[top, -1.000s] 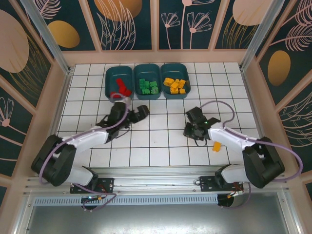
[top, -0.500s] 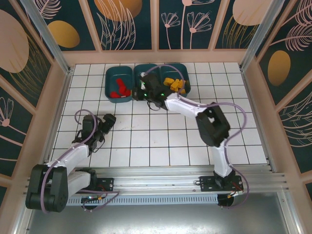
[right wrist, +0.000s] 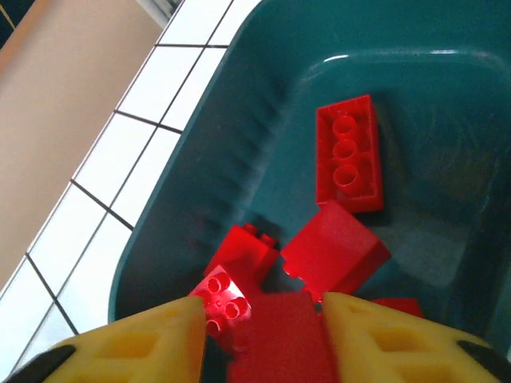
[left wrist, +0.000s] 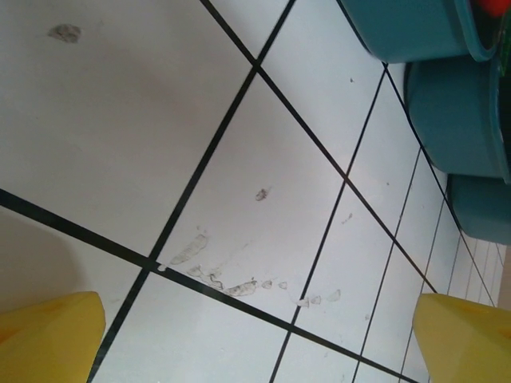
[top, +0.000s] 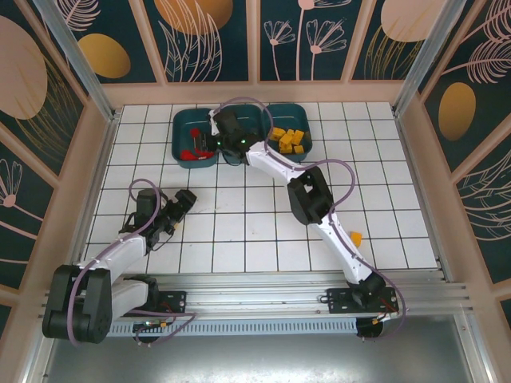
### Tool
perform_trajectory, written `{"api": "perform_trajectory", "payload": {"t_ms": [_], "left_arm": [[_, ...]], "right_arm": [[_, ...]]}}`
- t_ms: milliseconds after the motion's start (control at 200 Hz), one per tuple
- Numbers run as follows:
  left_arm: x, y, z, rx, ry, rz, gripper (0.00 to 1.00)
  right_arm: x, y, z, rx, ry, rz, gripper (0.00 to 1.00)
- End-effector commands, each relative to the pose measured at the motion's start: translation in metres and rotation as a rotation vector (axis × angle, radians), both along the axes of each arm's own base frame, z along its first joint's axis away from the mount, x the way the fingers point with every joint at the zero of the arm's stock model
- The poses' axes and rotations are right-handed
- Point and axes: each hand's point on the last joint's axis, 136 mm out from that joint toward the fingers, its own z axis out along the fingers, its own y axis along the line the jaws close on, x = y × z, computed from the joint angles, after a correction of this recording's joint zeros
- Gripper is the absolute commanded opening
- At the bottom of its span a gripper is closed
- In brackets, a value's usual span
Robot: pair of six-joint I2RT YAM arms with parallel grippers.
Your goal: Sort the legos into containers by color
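Right gripper (right wrist: 263, 309) over red tub (right wrist: 180, 199), fingers (right wrist: 152, 347) part-spread, red brick (right wrist: 275, 339) between them; you cannot tell if pinched. Risk: brick clings to finger, rides out over rim when you pull back. Left gripper (left wrist: 255, 319) spread wide, empty, above bare tile (left wrist: 239, 199). 1 yellow brick (top: 355, 237) unsorted, front right of table.

White tiled table (top: 239, 231) with three teal tubs (top: 185, 124) and one stray orange brick (top: 355, 237).

Top view: your R arm (top: 275, 166) hides most of mid tub (top: 254, 120) at far edge of table (top: 375, 144). R wrist: red bricks (right wrist: 271, 339) btwn fingertips (right wrist: 152, 343) cut by frame btm; grip unclear.
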Motion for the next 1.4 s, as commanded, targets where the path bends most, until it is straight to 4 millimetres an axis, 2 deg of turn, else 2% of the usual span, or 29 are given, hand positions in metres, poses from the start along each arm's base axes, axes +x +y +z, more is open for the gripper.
{"api": "perform_trajectory", "payload": {"t_ms": [0,90,100,165,225,230,330,375,435,485,540,631,671,726,796,866,966,1046,1231,1396], "left_arm": [[0.014,-0.006,0.025,-0.016,-0.093,-0.040,0.99],[0.018,-0.008,0.032,-0.021,-0.111,-0.051,0.98],[0.018,-0.009,0.033,-0.022,-0.112,-0.053,0.98],[0.020,-0.011,0.041,-0.029,-0.135,-0.066,0.99],[0.021,-0.012,0.048,-0.033,-0.155,-0.072,0.98],[0.021,-0.012,0.049,-0.034,-0.158,-0.073,0.99],[0.022,-0.019,0.067,-0.042,-0.227,-0.101,0.97],[0.023,-0.027,0.077,-0.039,-0.269,-0.129,0.94],[0.023,-0.040,0.089,-0.023,-0.315,-0.158,0.94],[0.023,-0.055,0.096,-0.002,-0.347,-0.195,0.94],[0.023,-0.073,0.102,0.005,-0.381,-0.235,0.94],[0.022,-0.104,0.099,-0.022,-0.403,-0.309,0.94],[0.022,-0.118,0.096,-0.034,-0.399,-0.347,0.94],[0.022,-0.138,0.088,-0.046,-0.382,-0.402,0.94],[0.023,-0.159,0.081,-0.067,-0.361,-0.452,0.93],[0.026,-0.168,0.082,-0.101,-0.364,-0.458,0.93],[0.031,-0.169,0.087,-0.091,-0.378,-0.452,0.93],[0.033,-0.167,0.087,-0.064,-0.373,-0.449,0.94],[0.029,-0.158,0.079,-0.031,-0.357,-0.428,0.95],[0.025,-0.153,0.080,-0.023,-0.356,-0.415,0.96]], "right_arm": [[0.001,-0.002,0.051,0.027,-0.078,0.010,0.54],[-0.006,-0.008,0.067,0.022,-0.100,0.005,0.54],[-0.007,-0.008,0.078,0.032,-0.116,0.003,0.54],[-0.015,-0.019,0.095,0.026,-0.156,-0.014,0.54],[-0.027,-0.035,0.109,0.023,-0.182,-0.035,0.54],[-0.028,-0.036,0.116,0.032,-0.191,-0.036,0.54],[-0.054,-0.079,0.123,0.001,-0.198,-0.114,0.54],[-0.066,-0.107,0.112,-0.039,-0.167,-0.170,0.55],[-0.082,-0.155,0.094,-0.110,-0.117,-0.286,0.57],[-0.099,-0.200,0.076,-0.167,-0.064,-0.384,0.60],[-0.121,-0.257,0.054,-0.227,0.007,-0.524,0.65],[-0.163,-0.351,0.024,-0.307,0.136,-0.746,0.72],[-0.184,-0.381,0.016,-0.317,0.186,-0.812,0.73],[-0.208,-0.432,0.006,-0.315,0.259,-0.953,0.73],[-0.231,-0.475,0.004,-0.285,0.314,-1.124,0.72],[-0.242,-0.504,0.005,-0.232,0.329,-1.232,0.72],[-0.252,-0.531,-0.004,-0.220,0.370,-1.316,0.72],[-0.260,-0.537,-0.024,-0.241,0.457,-1.326,0.72],[-0.277,-0.527,-0.068,-0.282,0.619,-1.286,0.73],[-0.289,-0.516,-0.082,-0.290,0.697,-1.258,0.75]]}}
